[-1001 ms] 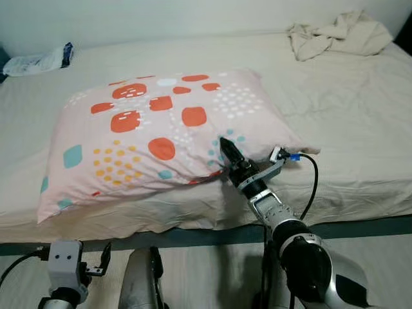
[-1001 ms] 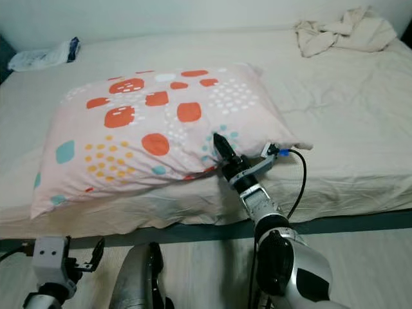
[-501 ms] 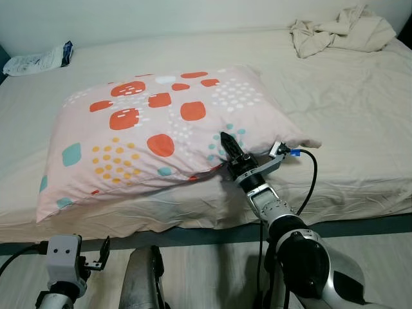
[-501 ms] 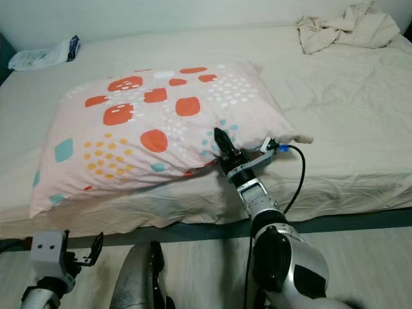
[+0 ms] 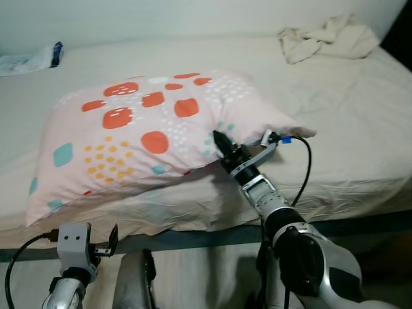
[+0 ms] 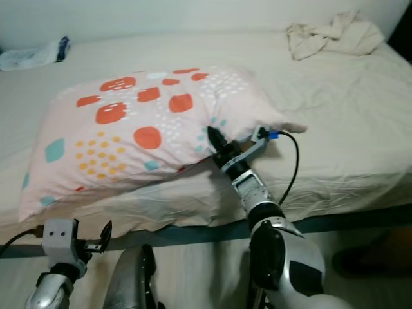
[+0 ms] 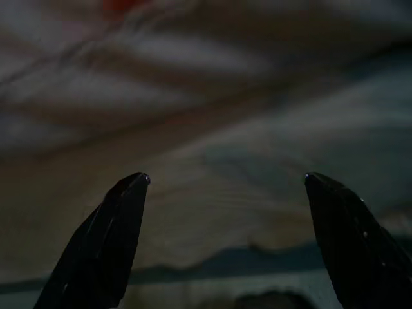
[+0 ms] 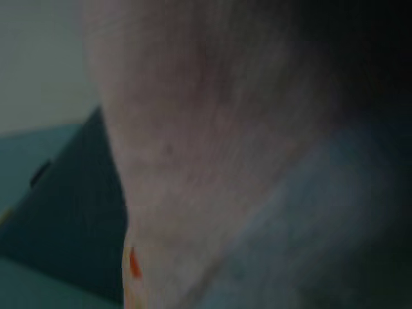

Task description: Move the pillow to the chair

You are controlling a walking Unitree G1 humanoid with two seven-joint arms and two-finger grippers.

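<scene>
One pillow (image 5: 141, 132), right gripper (image 5: 219, 143) seemingly pinching it.

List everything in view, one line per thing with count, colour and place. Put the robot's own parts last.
pillow: one, pale pink with orange, teal and yellow spots, near edge of the bed.
bed: one, beige sheet, across the scene.
crumpled cloth: one, cream, far right corner of the bed.
plastic packet: one, white and blue, far left of the bed.
right gripper: one, black fingers, tips against the pillow's near right edge.
left gripper: one, black fingers apart, low beside the bed's front.
</scene>
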